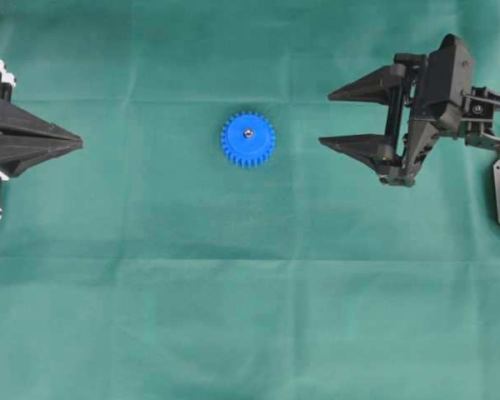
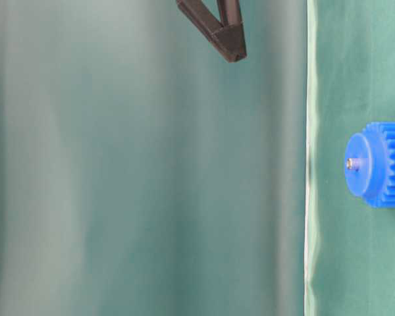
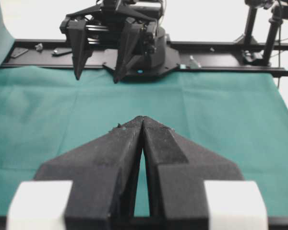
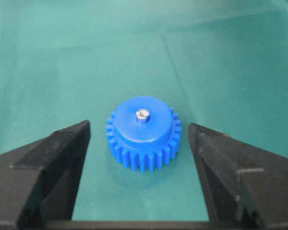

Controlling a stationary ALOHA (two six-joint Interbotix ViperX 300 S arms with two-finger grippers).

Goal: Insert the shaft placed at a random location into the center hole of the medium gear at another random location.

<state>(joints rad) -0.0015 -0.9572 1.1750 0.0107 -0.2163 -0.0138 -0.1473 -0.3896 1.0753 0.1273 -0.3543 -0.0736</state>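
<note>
Already seated: you can see the shaft [image 4: 142,115] standing in the center hole of the medium gear [image 1: 247,139], its silvery tip just proud of the hub.
Gear's place: mid-cloth, between the two arms, apart from both.
Right gripper [image 1: 343,117]: fingers spread wide, holding nothing, clear of the gear.
Left gripper [image 1: 77,143]: fingers pressed together, empty, parked at its edge.
Step in hand: insertion looks done; you are at the retreat.
Next move: keep the right arm clear, don't nudge the teeth.
</note>
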